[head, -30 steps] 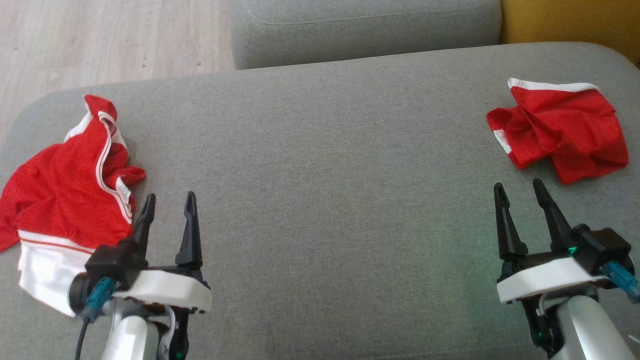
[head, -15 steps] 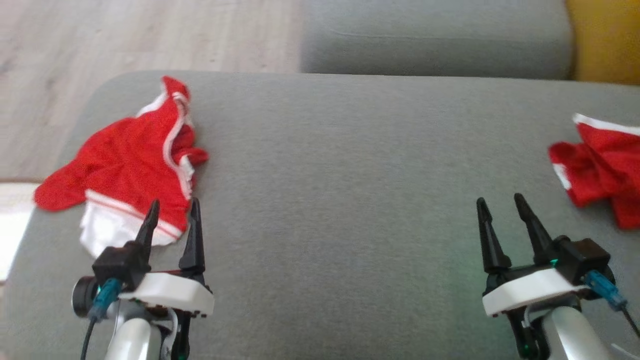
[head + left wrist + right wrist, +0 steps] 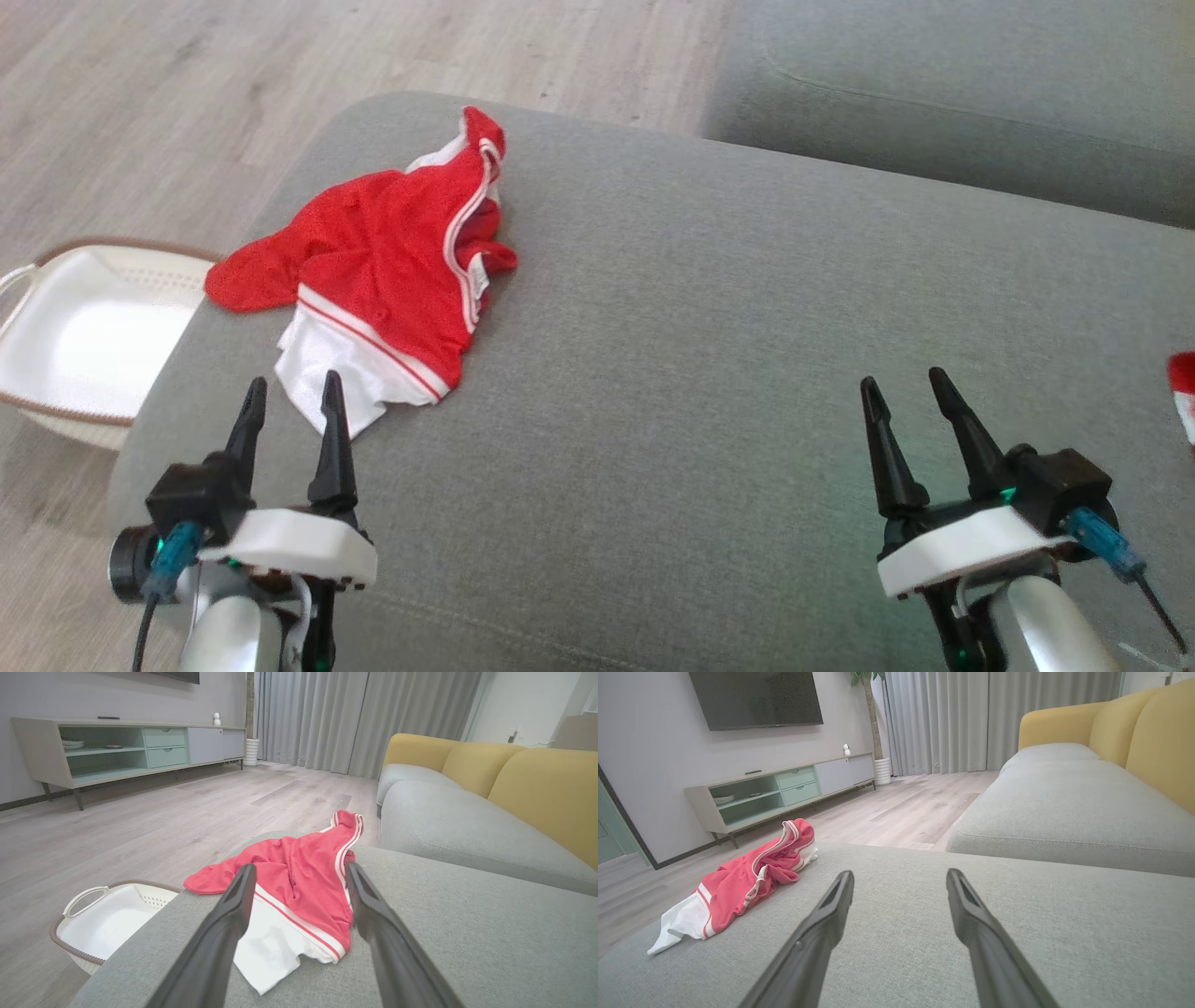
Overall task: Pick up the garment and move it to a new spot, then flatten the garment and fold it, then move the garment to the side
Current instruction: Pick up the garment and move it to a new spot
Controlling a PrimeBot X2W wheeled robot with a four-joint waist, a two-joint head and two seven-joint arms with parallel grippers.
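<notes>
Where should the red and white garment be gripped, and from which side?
Likely the raised white-piped fold along the right edge of the garment, taken from above by the left hand, which is open and nearest. That ridge stands off the cushion, so it can be pinched; the white hem lies flat.

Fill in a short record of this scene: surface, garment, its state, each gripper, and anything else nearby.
surface: grey sofa cushion
garment: red with white trim, lying near the cushion's left end
state: crumpled, not flattened or folded, not held
left gripper: open, pointing at the garment's white edge, holding nothing
right gripper: open, over bare cushion, holding nothing
nearby: white basket on the wood floor beside the cushion; another red cloth at the head view's right edge
</notes>
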